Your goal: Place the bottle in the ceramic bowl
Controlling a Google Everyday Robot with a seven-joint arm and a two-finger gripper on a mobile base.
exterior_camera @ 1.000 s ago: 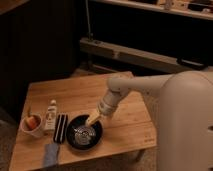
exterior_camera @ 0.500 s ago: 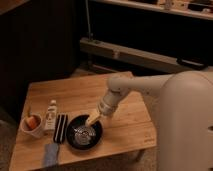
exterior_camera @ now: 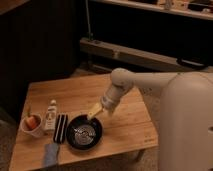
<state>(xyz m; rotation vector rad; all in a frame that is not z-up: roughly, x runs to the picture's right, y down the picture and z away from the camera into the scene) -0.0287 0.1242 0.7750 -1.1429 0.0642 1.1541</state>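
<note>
We see the gripper [exterior_camera: 95, 111] hanging over the bowl's [exterior_camera: 84, 132] rim at about 1 o'clock, its yellowish fingers spread and pinching nothing. The arm [exterior_camera: 117, 90] reaches down to it from 2 o'clock. The bottle [exterior_camera: 50, 116] lies on the table [exterior_camera: 125, 125] at roughly 10 o'clock from the bowl, cap pointing toward 12, well apart from the gripper. Between bottle and bowl lies a black ridged block [exterior_camera: 61, 128], just beside both. A white cup [exterior_camera: 32, 125] with orange contents stands at 8 o'clock from the bottle. A blue cloth [exterior_camera: 50, 155] lies at 8 o'clock from the bowl.
</note>
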